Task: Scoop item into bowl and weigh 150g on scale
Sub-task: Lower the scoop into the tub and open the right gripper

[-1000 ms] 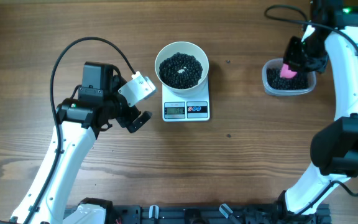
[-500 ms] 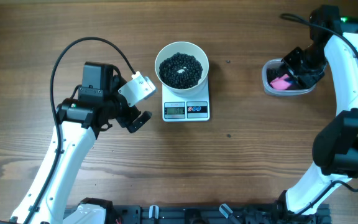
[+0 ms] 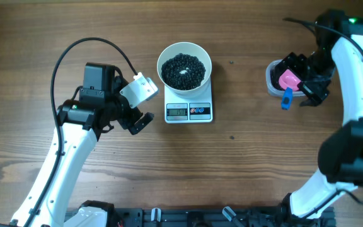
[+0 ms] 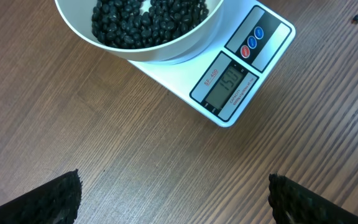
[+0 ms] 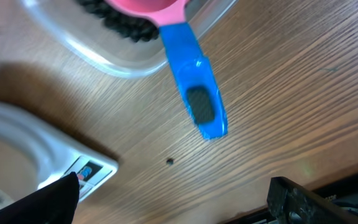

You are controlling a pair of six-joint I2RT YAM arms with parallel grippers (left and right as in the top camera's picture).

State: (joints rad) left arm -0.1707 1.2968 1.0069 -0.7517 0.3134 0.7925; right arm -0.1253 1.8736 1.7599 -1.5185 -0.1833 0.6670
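The white bowl stands on the scale, filled with the black beans. In the left wrist view the scale's display reads 150, just below the bowl. My left gripper hovers open left of the scale, nothing between its fingers. At the right, the pink scoop lies in the clear tub of beans. Its blue handle sticks out over the rim. My right gripper is open around it, fingers apart from the handle.
Bare wooden tabletop runs between the scale and the tub and along the front. A black cable loops over the left arm. The arm bases sit at the front edge. Two stray beans lie on the wood.
My right gripper has opened and let go of the scoop, which now rests in the tub with its blue handle showing. The left arm has not moved.
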